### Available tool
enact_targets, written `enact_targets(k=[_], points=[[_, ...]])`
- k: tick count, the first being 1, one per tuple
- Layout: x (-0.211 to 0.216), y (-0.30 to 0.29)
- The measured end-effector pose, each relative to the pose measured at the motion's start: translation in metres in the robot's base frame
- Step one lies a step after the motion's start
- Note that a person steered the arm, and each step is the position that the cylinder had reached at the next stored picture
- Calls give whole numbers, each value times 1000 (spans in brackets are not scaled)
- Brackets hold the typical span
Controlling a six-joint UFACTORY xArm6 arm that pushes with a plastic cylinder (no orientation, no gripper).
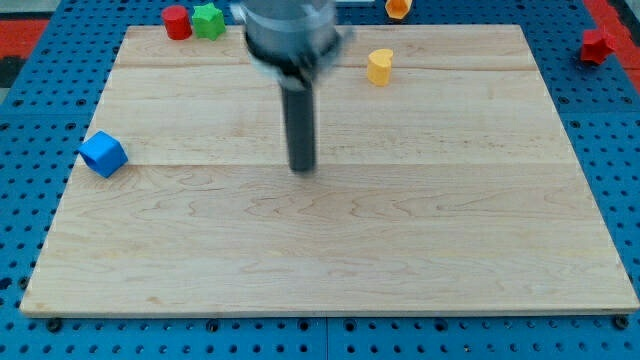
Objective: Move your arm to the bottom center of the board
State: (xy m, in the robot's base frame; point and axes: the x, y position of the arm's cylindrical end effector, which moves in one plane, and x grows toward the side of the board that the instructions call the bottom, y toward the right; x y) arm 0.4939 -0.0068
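**Item: rod-ended arm over wooden board, single view.**

**Arm.** One dark rod hangs from a blurred grey housing at the far centre. The tip (302,168) moves low over the board (330,250) a little left of centre, in the middle band of the wood, touching no block.

**Blocks.**
- Blue cube (103,154): left edge of the board, overhanging it slightly, well apart from the tip.
- Yellow block (379,66): far side, right of the rod, shape not fully clear.
- Red block (177,22) and green block (208,20): far left corner, just beside each other.
- Orange-yellow block (398,7): cut by the view's top edge.
- Second red block (597,45): off the board, on the blue pegboard desk (30,60) at the far right.

**Goal location.** The near centre of the board is bare wood, lying almost straight toward the viewer from the tip.

**Risks, as judged.**
- The path nearward carries no block, so a stray push seems unlikely if the line stays straight.
- A drift to the left could meet the blue cube and tip it off the edge.
- Overshoot could carry the tip past the near edge onto the desk.
- The housing is blurred, but the rod points straight down.

**Pincer.** None fitted; the arm ends in the plain rod. There is nothing to be apart or together, and it holds nothing.
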Motion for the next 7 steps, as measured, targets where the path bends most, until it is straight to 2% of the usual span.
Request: enact_targets(k=[1,2,3,4,5,6,7], points=[[-11,-9],[-99,-41],[-168,-47],[-59,-19],[-12,-101],[-3,16],[93,123]])
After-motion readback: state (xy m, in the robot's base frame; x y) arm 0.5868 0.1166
